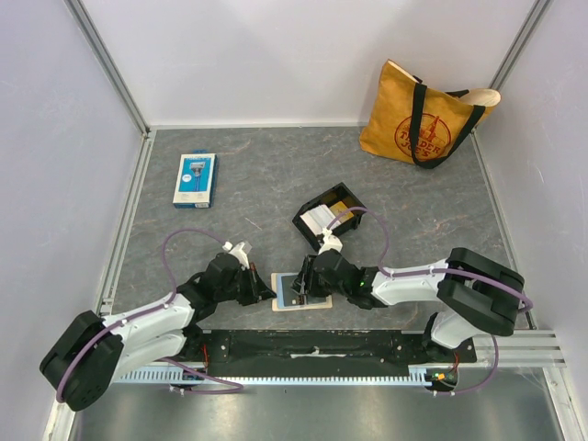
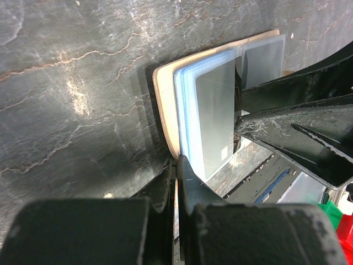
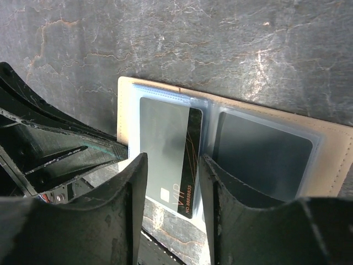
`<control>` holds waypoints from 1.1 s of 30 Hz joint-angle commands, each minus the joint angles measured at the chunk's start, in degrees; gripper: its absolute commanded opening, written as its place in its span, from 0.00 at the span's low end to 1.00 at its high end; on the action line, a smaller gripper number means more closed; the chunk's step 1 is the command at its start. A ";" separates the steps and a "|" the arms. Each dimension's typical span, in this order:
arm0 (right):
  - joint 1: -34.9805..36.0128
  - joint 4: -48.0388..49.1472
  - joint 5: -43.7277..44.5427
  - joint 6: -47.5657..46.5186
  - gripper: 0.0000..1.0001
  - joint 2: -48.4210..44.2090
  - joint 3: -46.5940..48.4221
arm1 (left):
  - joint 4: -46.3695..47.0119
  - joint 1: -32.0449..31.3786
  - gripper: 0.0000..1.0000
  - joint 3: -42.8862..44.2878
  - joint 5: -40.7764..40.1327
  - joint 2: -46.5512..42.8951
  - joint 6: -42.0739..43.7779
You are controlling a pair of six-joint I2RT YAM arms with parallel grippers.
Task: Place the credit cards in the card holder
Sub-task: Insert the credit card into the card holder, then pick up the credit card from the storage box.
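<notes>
The tan card holder (image 1: 300,303) lies open near the table's front edge, clear sleeves up. My left gripper (image 1: 272,291) is shut on its left tan edge (image 2: 165,105), as the left wrist view shows. My right gripper (image 1: 307,281) hovers over the holder with its jaws apart. Between its fingers lies a dark grey VIP credit card (image 3: 168,149), partly inside the left sleeve with its black-striped side towards the holder's middle. Another dark card (image 3: 262,157) sits in the right sleeve of the holder (image 3: 333,152). More credit cards (image 1: 322,219) lie in the black tray.
The black tray (image 1: 303,223) stands just behind the right gripper. A blue-and-white retail package (image 1: 195,178) lies at the far left. A yellow tote bag (image 1: 427,115) leans at the back right. The table's front rail (image 1: 312,344) runs just in front of the holder.
</notes>
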 commanded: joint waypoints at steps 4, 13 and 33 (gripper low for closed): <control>1.07 1.79 -3.05 -0.60 0.41 2.08 2.18 | 2.61 -0.13 0.02 0.69 1.15 0.92 0.36; 3.35 -7.60 0.98 -2.53 0.44 2.00 7.27 | 1.65 -0.21 0.02 0.69 0.80 -1.54 -0.43; 4.23 -7.52 -0.07 -3.32 0.42 2.43 9.39 | -1.60 -0.13 0.02 0.60 -0.17 -5.15 -0.43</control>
